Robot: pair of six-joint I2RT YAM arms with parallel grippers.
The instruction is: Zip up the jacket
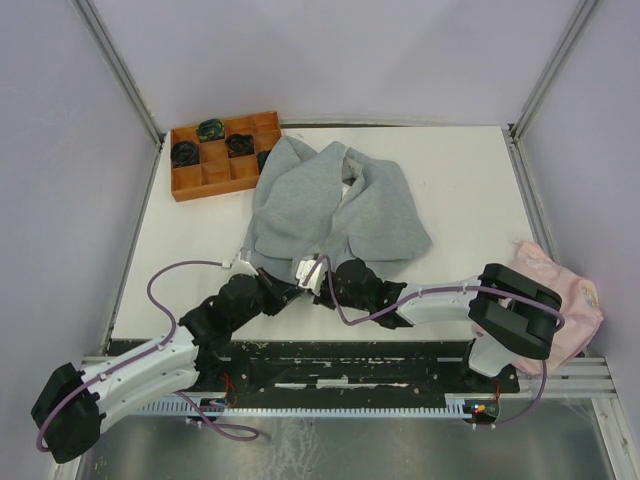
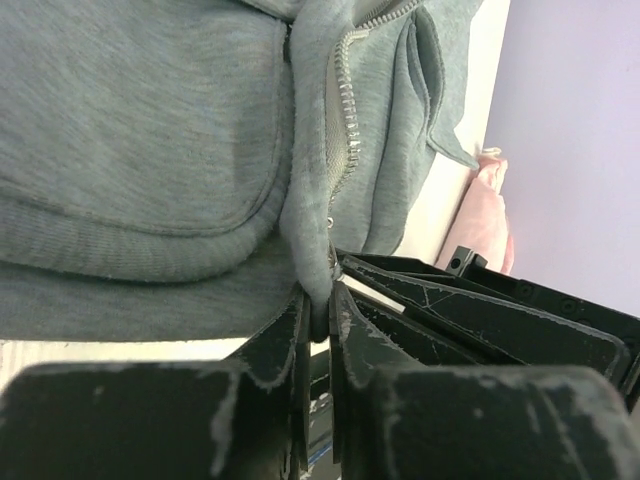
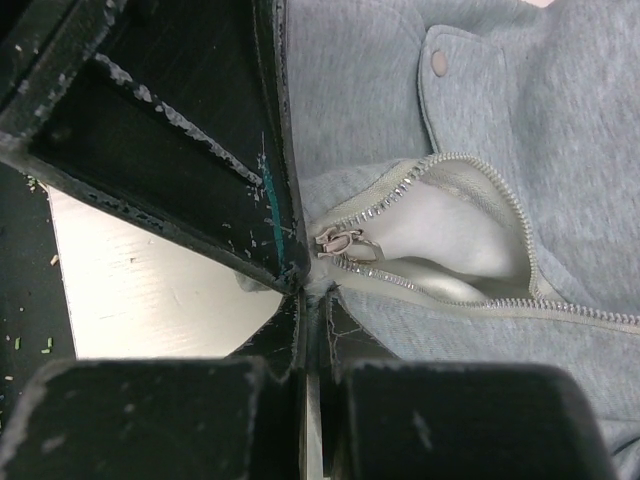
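The white counter [image 1: 470, 190] carries the grey fleece jacket [image 1: 300, 200] across its middle, hem toward the arms and front open, showing white lining. The left hand [image 2: 320, 312] is clamped on the jacket's bottom hem below the zipper teeth. The right hand [image 3: 312, 298], fingers pressed together, pinches the hem just under the zipper slider [image 3: 340, 243].

An orange compartment tray [image 1: 215, 172] sits far-left; a pink cloth [image 1: 580, 300] lies right.
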